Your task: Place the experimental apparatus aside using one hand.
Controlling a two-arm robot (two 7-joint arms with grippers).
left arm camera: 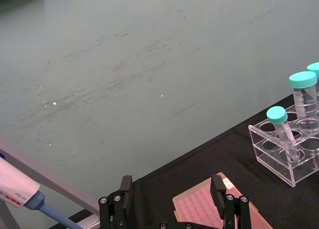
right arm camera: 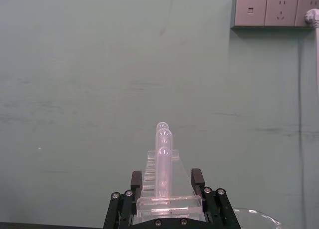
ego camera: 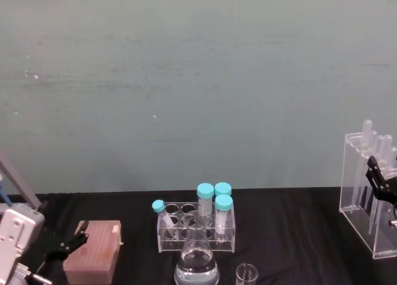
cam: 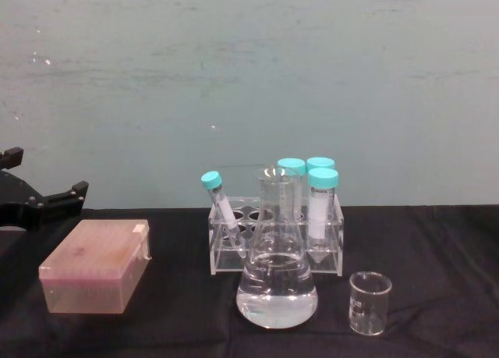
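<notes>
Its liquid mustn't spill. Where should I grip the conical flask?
Probably the narrow straight neck of the conical flask, approached level from the robot's side: its body flares too wide, it stands upright, and the tube rack sits right behind.

A pink tip box [cam: 95, 266] is seen on the black counter [cam: 437, 249], at 9 o'clock of a clear acrylic rack [cam: 222, 263]. 3 upright teal-capped tubes [cam: 323, 206] are held in the rack, and 1 tilted tube [cam: 221, 203] at its 9 o'clock end. 3 socket plates [right arm camera: 266, 11] are mounted on the green wall [cam: 249, 77].
</notes>
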